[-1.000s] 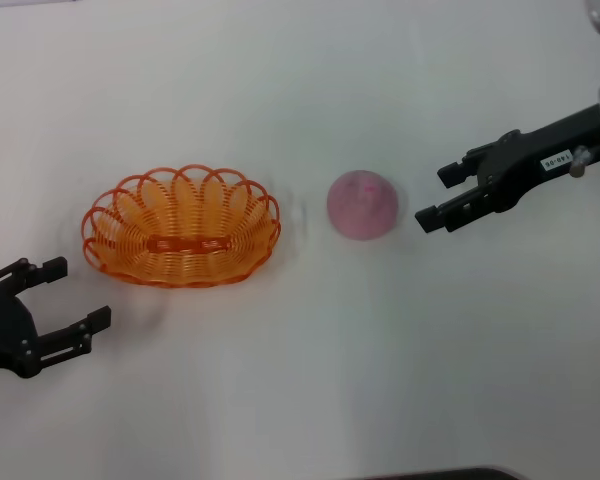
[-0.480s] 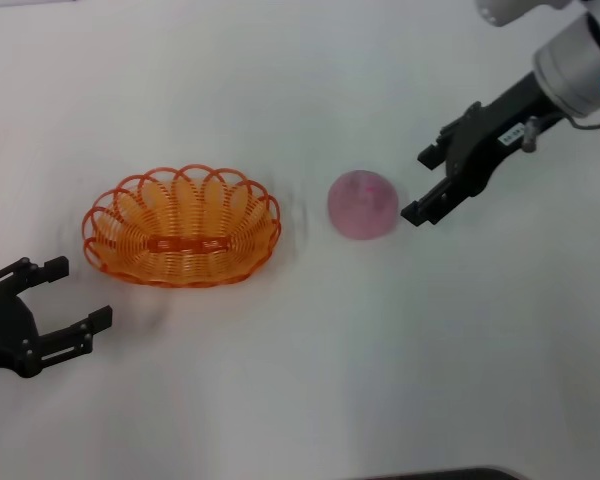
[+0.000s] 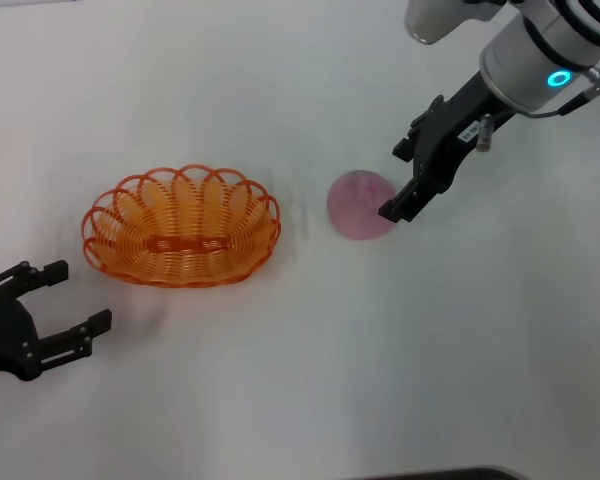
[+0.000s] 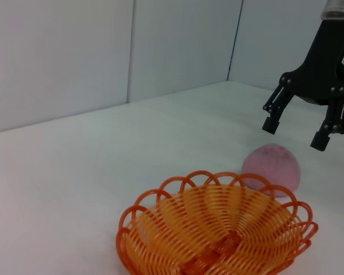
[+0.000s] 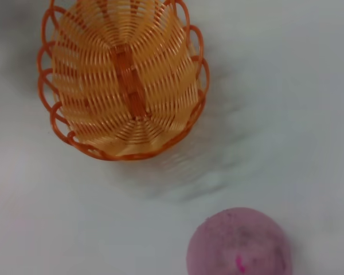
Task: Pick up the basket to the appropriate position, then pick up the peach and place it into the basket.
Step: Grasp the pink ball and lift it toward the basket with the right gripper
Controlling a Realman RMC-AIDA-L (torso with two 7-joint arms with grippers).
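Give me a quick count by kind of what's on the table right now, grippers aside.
Baskets: 1, the orange basket
Fruit: 1, the pink peach
Total: 2

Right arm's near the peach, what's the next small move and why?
Probably ease the right gripper down and a little toward the peach so its open fingers straddle it. The gripper hangs above and just beside the fruit, not touching. The basket sits empty nearby.

One basket [image 3: 181, 227] at 9 o'clock on table [image 3: 310, 380]. One peach [image 3: 360, 204] near centre. Two grippers: left gripper [image 3: 72, 299] at 8 o'clock, right gripper [image 3: 399, 181] at 2 o'clock.
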